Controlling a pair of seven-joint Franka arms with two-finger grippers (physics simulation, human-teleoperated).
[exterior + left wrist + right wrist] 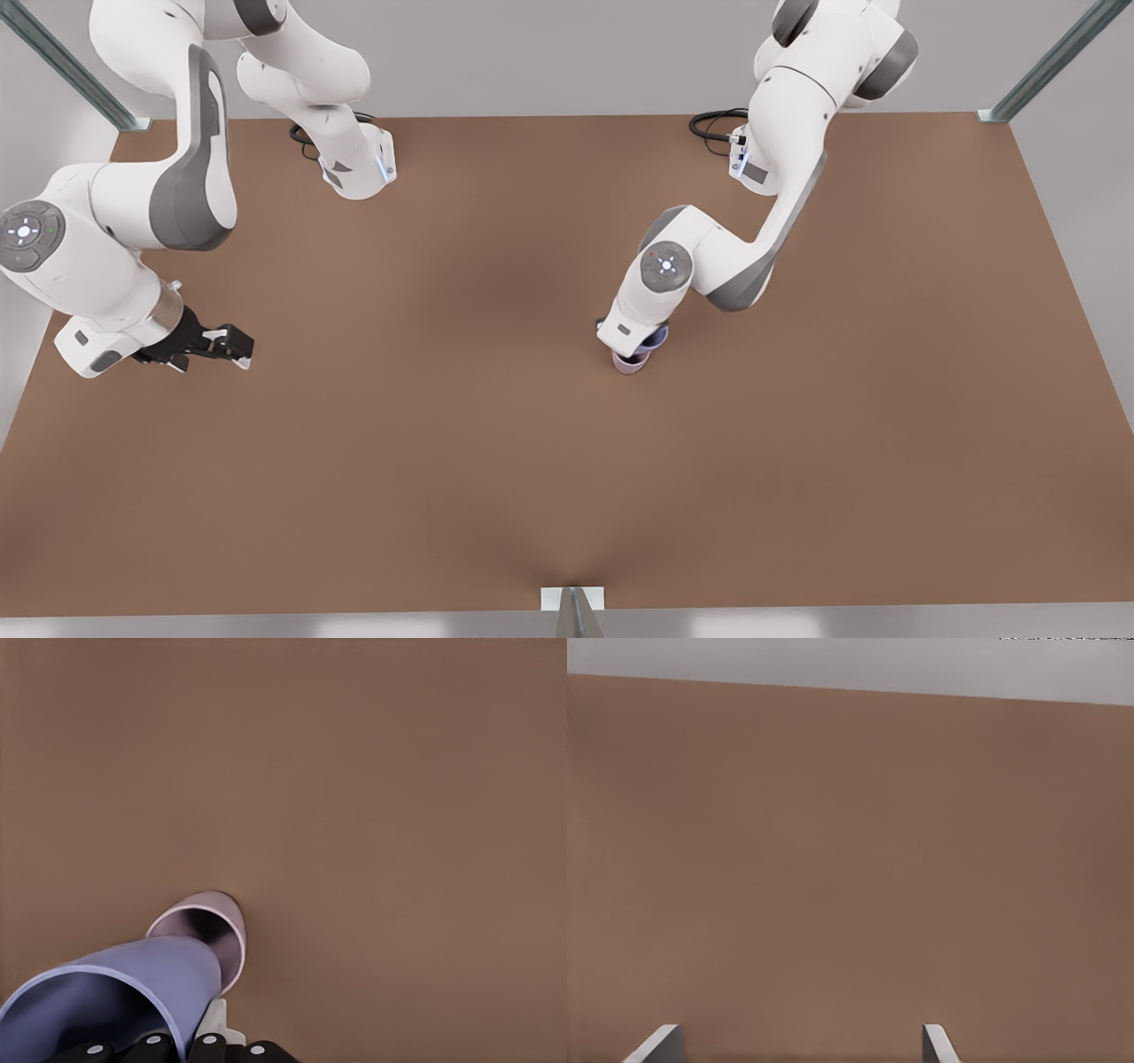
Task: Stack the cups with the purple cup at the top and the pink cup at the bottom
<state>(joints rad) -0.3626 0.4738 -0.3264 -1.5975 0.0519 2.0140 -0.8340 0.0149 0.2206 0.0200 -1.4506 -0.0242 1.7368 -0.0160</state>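
Brown table [496, 425] carries both cups; note position near centre, toward front view's right. Left gripper [640, 341] sits directly over them, fingers clamped on purple cup [115, 997]. Purple cup held tilted, base overlapping mouth of pink cup [213, 930]; whether base sits inside, you cannot tell. Pink cup stands on table. Right gripper [217, 346] waits well apart at front view's left, above bare table, 2 fingertips [656, 1045] spread wide, holding nothing.
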